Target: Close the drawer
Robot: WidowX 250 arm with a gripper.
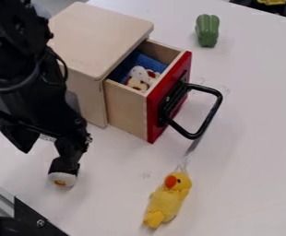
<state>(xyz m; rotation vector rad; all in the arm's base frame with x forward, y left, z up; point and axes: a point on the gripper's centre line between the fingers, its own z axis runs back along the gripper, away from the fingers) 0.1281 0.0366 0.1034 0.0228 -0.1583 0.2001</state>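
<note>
Beside the wooden cabinet (99,34), my gripper (45,160) hangs, fingers parted, well apart from the black handle (211,113). Drawer (126,109) juts far out of the cabinet, plush toy (139,77) inside exposed. Closing not done, I judge; the full inward push remains, then a check that it sits flush

Black arm (28,99), thin curving cable (65,69)
</note>
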